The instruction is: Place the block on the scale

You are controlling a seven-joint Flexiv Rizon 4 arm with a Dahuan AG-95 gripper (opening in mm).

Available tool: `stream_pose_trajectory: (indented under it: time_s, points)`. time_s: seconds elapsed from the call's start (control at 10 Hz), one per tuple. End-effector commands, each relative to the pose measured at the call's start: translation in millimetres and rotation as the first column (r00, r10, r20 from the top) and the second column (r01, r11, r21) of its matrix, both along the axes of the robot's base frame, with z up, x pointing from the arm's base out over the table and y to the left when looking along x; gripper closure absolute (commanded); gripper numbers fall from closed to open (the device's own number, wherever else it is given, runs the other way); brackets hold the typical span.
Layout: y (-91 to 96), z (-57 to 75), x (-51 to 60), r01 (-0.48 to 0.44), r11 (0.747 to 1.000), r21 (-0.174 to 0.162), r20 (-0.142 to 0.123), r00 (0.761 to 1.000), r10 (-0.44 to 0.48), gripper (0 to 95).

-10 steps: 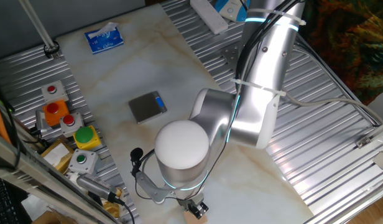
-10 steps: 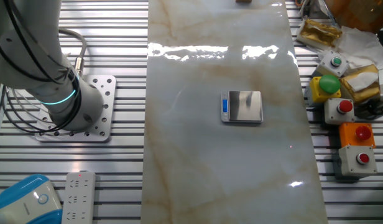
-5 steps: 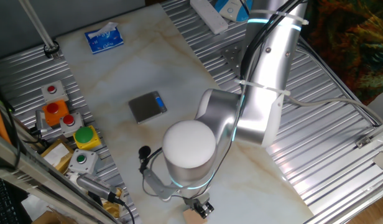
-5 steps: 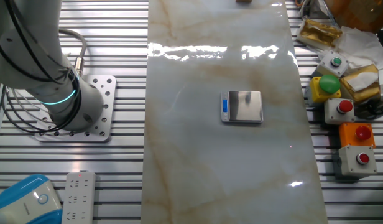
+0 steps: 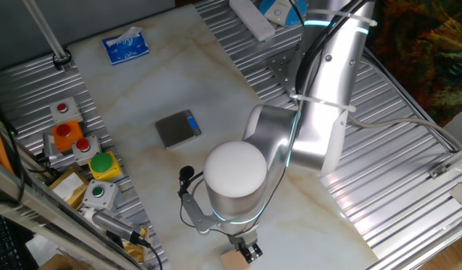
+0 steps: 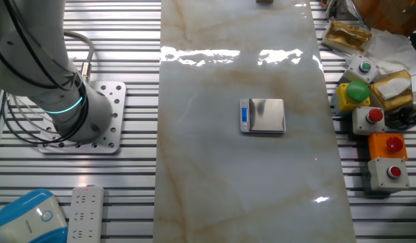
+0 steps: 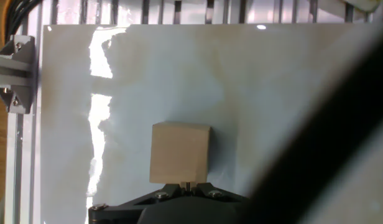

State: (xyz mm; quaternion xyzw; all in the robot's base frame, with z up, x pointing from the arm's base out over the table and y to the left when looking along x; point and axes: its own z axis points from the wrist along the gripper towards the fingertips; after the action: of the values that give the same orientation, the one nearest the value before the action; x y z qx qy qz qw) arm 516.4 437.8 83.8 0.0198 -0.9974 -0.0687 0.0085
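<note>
**Block just ahead of the hand, scale far up the slab**

Although the arm hides most of the near end in one fixed view, the block (image 5: 232, 259) shows at the bottom edge of that picture, a small tan cube with the gripper (image 5: 248, 251) touching or just beside it at about 2 o'clock. In the hand view the block (image 7: 179, 152) sits flat on the pale slab directly at 12 o'clock from the gripper body, square to it, with no long axis to speak of; its near face lies right against the hand's front edge. The fingers themselves are shut, with the cube ahead of them, not between them.

From the block, the scale (image 5: 178, 128) lies well apart at roughly 11 o'clock in that fixed view, blue strip on its far right edge. The other fixed view shows the scale (image 6: 263, 115) alone mid-slab, plate bare, strip at 9 o'clock; the block is cut off at the top edge, and no gripper appears there.

My reading is that the grasp is the step in hand and the carry is all still to do. The marble table (image 6: 215, 175) is smooth and glossy, so a nudged cube would likely slide. Around the scale the slab is open; the button boxes (image 6: 381, 145) stand off to the side at 3 o'clock, clear of the likely path.
</note>
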Motion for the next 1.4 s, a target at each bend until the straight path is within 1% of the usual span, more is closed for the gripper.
stream_pose_trajectory:
  time_s: [0.1, 0.2, 0.5, 0.9, 1.0, 1.2, 1.4]
  points:
    - [-0.7, 0.0, -0.4, -0.018, 1.000, -0.001, -0.004, 1.000, 0.018, 38.0]
    - [-0.9, 0.2, 0.5, -0.034, 0.999, -0.002, -0.002, 0.999, 0.034, 0.0]
    - [-1.8, 0.9, 4.2, -0.041, 0.999, -0.004, -0.001, 0.999, 0.041, 0.0]
    - [-3.0, 1.7, 16.5, -0.044, 0.999, -0.004, 0.001, 0.999, 0.044, 0.0]
    - [-1.5, -0.5, 20.8, -0.042, 0.999, -0.004, 0.002, 0.999, 0.042, 0.0]
    - [5.9, -10.7, 27.5, -0.029, 1.000, -0.008, -0.002, 1.000, 0.029, 0.0]
    - [8.8, -14.5, 29.8, -0.027, 1.000, -0.007, 0.000, 1.000, 0.027, 0.0]
